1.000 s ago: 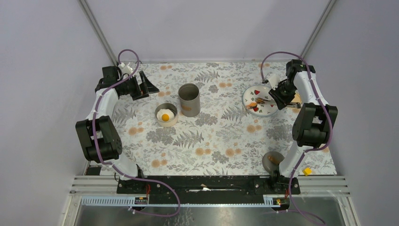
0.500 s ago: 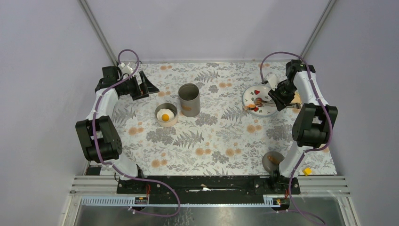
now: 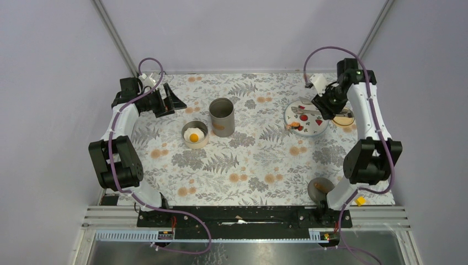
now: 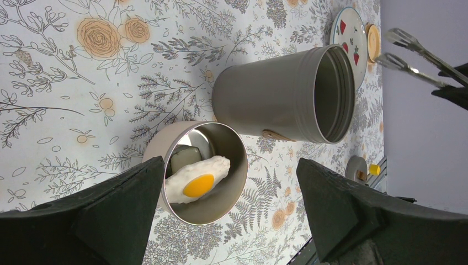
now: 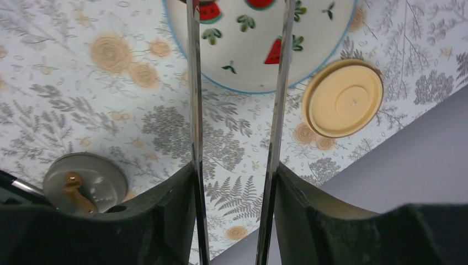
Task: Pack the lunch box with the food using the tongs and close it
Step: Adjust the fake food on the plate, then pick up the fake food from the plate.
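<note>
No writing can be read anywhere (the plate (image 5: 237, 48) bears only pictures).

Open floral tablecloth (image 3: 254, 160) across centre frame. Blocked upper middle by tall tin (image 3: 222, 117) beside egg bowl (image 3: 195, 134); grey lid (image 3: 319, 187) lower right.

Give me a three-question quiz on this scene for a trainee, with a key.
1. True or false: the fried egg lies in the small round tin.
2. The right gripper grips: A the tongs, B a plate, C a lid.
3. Fill in: the left gripper has its jaws ____.
Key: 1 true; 2 A; 3 open.
</note>
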`<state>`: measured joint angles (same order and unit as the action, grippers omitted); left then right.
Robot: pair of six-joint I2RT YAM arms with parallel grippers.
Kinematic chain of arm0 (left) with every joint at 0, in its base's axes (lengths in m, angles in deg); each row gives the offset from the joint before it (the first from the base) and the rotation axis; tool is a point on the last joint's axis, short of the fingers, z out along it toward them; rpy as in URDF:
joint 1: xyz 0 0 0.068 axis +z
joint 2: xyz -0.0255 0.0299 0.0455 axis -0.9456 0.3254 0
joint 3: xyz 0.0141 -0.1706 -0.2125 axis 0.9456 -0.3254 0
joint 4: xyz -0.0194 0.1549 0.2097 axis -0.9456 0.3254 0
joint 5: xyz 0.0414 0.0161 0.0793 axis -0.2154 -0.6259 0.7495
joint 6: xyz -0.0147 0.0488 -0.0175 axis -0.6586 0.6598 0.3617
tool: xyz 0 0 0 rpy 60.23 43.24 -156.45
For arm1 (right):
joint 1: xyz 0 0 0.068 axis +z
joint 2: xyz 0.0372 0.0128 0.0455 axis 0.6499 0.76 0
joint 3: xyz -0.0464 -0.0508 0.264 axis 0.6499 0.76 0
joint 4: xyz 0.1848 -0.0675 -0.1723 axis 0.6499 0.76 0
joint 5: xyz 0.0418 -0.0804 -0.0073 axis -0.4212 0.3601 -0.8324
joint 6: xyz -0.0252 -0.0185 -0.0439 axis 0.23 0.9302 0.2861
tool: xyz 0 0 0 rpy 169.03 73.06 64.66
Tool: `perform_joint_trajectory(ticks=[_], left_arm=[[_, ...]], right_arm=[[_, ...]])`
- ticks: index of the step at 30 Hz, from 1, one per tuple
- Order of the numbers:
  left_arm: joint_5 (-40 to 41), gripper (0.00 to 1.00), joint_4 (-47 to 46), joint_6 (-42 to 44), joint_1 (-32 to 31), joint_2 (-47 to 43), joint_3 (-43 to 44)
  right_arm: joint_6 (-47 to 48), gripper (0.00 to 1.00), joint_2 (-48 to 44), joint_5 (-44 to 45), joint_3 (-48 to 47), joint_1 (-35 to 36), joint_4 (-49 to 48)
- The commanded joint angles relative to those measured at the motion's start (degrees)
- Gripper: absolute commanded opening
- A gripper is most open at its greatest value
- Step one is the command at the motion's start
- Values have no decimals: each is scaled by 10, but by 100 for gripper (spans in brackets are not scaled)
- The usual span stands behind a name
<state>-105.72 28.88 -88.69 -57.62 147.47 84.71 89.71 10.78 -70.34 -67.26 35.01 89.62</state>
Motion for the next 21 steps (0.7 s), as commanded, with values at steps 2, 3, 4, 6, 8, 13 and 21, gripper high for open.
perform_joint_trajectory(ticks=[2, 3, 4, 6, 8, 13, 21], left_arm=[[-11, 99, -18, -1, -1, 0, 12], [-11, 99, -18, -1, -2, -1, 12], [-11, 99, -18, 0, -1, -2, 11], [-11, 99, -18, -1, -1, -3, 11], [-11, 99, -18, -2, -1, -5, 11], [-12, 99, -18, -3, -1, -6, 11], [-14, 99, -18, -5, -2, -5, 11]], right_arm=[[-12, 58, -99, 27, 75, 75, -20], [-14, 59, -108, 40, 88, 86, -29], [-16, 59, -118, 52, 103, 96, -38], [-20, 60, -135, 73, 134, 114, -57], [-21, 60, -149, 93, 164, 131, -74], [-31, 60, -175, 150, 229, 163, -117], [-34, 59, -197, 205, 302, 181, -181]])
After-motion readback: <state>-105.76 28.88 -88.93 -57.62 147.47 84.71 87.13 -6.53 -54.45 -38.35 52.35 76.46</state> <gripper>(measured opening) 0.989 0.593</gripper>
